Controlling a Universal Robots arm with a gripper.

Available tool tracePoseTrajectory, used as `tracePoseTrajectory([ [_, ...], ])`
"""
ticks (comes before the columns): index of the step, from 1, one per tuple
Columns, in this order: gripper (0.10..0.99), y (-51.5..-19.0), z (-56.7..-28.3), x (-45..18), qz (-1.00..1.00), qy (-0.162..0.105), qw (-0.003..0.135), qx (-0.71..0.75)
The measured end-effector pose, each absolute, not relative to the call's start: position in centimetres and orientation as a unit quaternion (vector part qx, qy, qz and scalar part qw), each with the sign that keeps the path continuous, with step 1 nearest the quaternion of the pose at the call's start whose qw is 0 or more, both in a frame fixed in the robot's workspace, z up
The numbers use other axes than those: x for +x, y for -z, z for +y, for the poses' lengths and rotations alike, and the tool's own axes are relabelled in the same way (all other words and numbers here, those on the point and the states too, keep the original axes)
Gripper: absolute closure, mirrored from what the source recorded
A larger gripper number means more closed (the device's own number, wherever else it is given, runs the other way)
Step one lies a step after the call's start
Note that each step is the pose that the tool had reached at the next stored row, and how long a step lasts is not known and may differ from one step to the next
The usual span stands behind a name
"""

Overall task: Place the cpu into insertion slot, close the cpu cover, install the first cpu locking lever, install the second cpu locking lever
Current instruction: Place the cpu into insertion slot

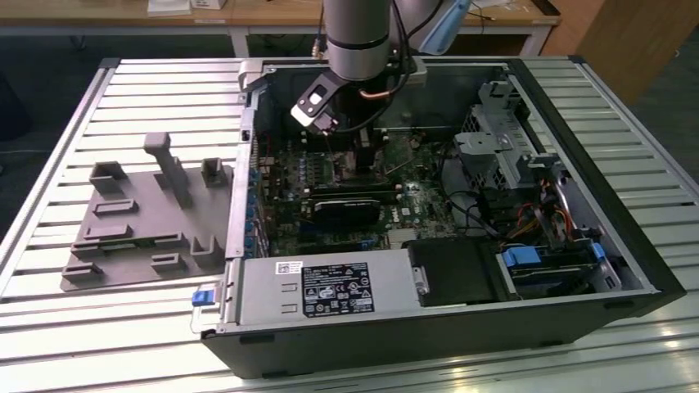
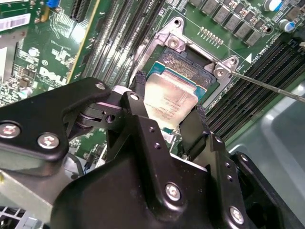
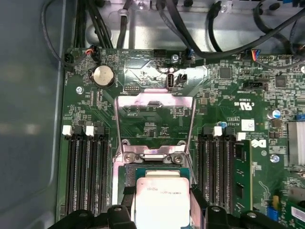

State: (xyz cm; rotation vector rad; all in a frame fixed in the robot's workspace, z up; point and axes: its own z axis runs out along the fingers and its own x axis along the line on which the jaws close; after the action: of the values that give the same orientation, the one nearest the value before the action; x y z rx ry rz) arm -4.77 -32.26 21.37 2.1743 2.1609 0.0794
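My gripper (image 2: 169, 102) is shut on the cpu (image 2: 167, 95), a silvery square chip, with one black finger (image 2: 137, 90) on each of two opposite edges. The chip sits right over the insertion slot (image 2: 188, 59) on the green motherboard; I cannot tell whether it is seated. In the first wrist view the cpu (image 3: 162, 195) lies just below the cpu cover (image 3: 155, 100), a silvery frame flipped open at an angle to the board. A thin locking lever (image 2: 267, 86) sticks out beside the slot. In the exterior view the gripper (image 1: 347, 151) reaches down inside the open computer case (image 1: 568, 147).
Rows of black memory slots (image 3: 83, 176) flank the socket on both sides. A coin battery (image 3: 103, 75) and black cables (image 3: 228, 43) lie beyond the cover. The power supply (image 1: 327, 295) and drive cage (image 1: 502, 147) crowd the case. A grey fixture plate (image 1: 142, 221) sits outside it.
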Motion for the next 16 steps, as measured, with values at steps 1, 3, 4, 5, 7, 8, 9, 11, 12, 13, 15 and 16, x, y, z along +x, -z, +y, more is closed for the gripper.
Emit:
tracePoseTrajectory([
  [1, 0.549, -21.3, -32.2, -4.8, 0.704, -0.026, 0.038, 0.709],
  [3, 0.549, -21.1, -32.1, -4.8, 0.704, -0.026, 0.038, 0.709],
  [4, 0.549, -21.0, -32.0, -4.8, 0.704, -0.026, 0.038, 0.709],
  [5, 0.549, -20.9, -32.0, -4.9, 0.704, -0.026, 0.038, 0.709],
  [7, 0.549, -20.7, -31.9, -5.0, 0.704, -0.026, 0.038, 0.709],
  [8, 0.549, -20.5, -31.9, -5.0, 0.704, -0.026, 0.038, 0.709],
  [9, 0.549, -20.4, -31.9, -5.0, 0.704, -0.026, 0.038, 0.709],
  [11, 0.549, -20.1, -31.9, -5.0, 0.704, -0.026, 0.038, 0.709],
  [12, 0.549, -20.0, -31.8, -5.0, 0.704, -0.026, 0.038, 0.709],
  [13, 0.549, -19.9, -31.8, -5.1, 0.704, -0.026, 0.038, 0.709],
  [15, 0.549, -19.7, -31.8, -5.1, 0.704, -0.026, 0.038, 0.709],
  [16, 0.549, -19.7, -31.8, -5.1, 0.704, -0.026, 0.038, 0.709],
])
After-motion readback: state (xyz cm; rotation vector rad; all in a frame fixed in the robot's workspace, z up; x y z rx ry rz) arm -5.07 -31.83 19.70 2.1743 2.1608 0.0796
